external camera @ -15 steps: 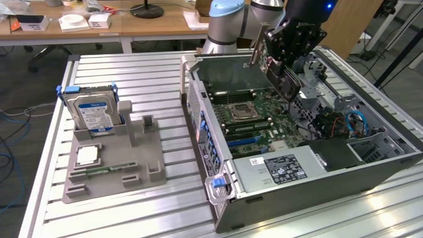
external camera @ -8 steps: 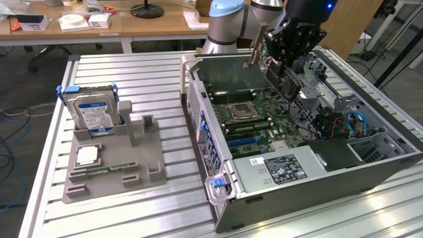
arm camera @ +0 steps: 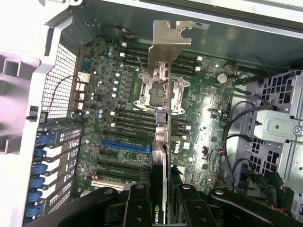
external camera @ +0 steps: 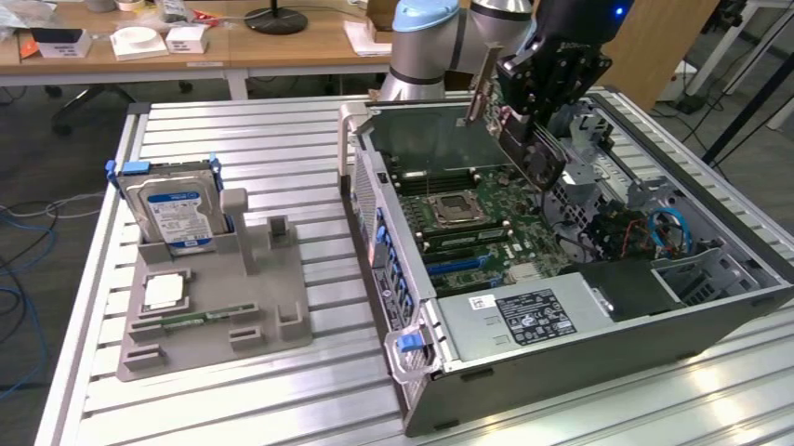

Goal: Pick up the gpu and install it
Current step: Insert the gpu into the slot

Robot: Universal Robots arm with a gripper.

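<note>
Step in hand: install, pick-up done. Gripper [external camera: 542,93] is clamped on the gpu [external camera: 534,156], which hangs edge-down over the motherboard [external camera: 478,223] at the far end of the open case [external camera: 394,279]. The card is not seated. Judgement: its edge needs squaring to the blue slot [arm camera: 125,147].

pincer [arm camera: 160,191] clamped on gpu [arm camera: 166,45], arm angled down

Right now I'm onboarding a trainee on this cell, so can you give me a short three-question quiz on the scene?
1. True or false: the gripper is shut on the gpu.
2. The gpu hangs over: A) a keyboard B) the motherboard C) a monitor.
3. Fill in: the hard drive stands upright in the grey ____.
Key: 1 true; 2 B; 3 holder.
</note>
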